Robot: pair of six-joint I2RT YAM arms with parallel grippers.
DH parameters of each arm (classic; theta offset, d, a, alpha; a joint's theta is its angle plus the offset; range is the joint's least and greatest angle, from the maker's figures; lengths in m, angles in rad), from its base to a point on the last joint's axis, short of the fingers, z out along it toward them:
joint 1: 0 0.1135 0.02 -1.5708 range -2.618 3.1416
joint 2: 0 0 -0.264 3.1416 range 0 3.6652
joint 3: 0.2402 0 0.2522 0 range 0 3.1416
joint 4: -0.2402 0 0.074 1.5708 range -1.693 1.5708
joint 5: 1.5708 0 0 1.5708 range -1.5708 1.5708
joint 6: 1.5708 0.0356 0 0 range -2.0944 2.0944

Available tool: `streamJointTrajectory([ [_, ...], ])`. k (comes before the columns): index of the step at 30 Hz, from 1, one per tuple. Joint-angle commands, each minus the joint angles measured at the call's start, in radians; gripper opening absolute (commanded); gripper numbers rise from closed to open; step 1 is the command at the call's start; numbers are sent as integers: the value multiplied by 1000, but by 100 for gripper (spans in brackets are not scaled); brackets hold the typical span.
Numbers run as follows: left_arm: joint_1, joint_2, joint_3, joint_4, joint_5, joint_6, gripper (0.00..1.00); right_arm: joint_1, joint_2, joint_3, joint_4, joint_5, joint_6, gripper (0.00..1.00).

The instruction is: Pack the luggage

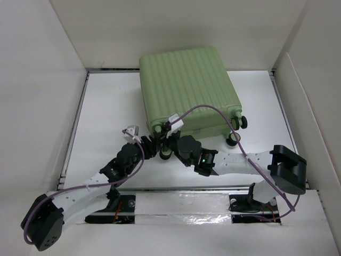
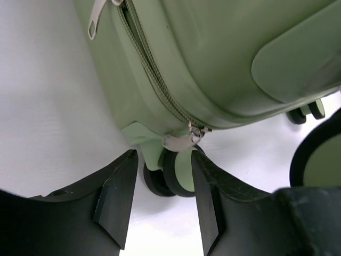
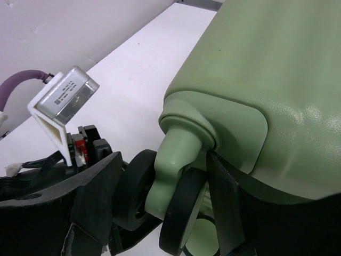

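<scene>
The light-green luggage [image 1: 186, 85] lies flat and partly unzipped at the back of the white table. It also fills the left wrist view [image 2: 224, 53] and the right wrist view [image 3: 277, 80]. Both grippers meet at its near-left corner. My left gripper [image 1: 153, 143] is open, and its tips [image 2: 160, 205] straddle a black-and-green wheel [image 2: 171, 176]. A metal zipper pull [image 2: 181, 141] hangs right above that wheel. My right gripper [image 1: 169, 144] grips the double wheel's caster [image 3: 176, 160], with a finger [image 3: 226, 208] pressed against each tyre.
Two more wheels [image 1: 237, 130] stick out at the luggage's near-right corner. A second zipper pull [image 2: 95, 21] lies further along the seam. The left arm's camera box [image 3: 64, 98] sits close beside my right gripper. White walls enclose the table on three sides.
</scene>
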Motion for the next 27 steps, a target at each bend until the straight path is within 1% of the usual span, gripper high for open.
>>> streamJointTrajectory([
  [1,-1,31,56,127,-43,63,41,-48,-6,-13,-10,8,-63,0],
  [3,-1,54,64,166,-41,73,39,-48,-8,-18,-15,6,-61,0],
  [8,-1,82,67,239,-32,106,26,-48,-9,-27,-15,-9,-60,0],
  [13,-1,99,65,282,-17,126,21,-48,-9,-33,-1,-18,-58,0],
  [14,-1,108,67,287,-20,127,15,-48,-11,-33,-1,-20,-57,0],
  [16,-1,112,74,284,-38,126,6,-48,-9,-40,-3,-23,-54,0],
  [17,-1,108,78,272,-73,123,0,-48,-16,-44,-1,-21,-52,0],
  [19,-1,100,84,252,-119,123,0,-48,-23,-53,-3,-14,-50,0],
  [23,-1,62,111,99,-259,109,0,-48,-65,-75,-42,12,-58,0],
  [27,-1,13,91,33,-330,101,0,-48,-143,-142,-100,25,-61,0],
])
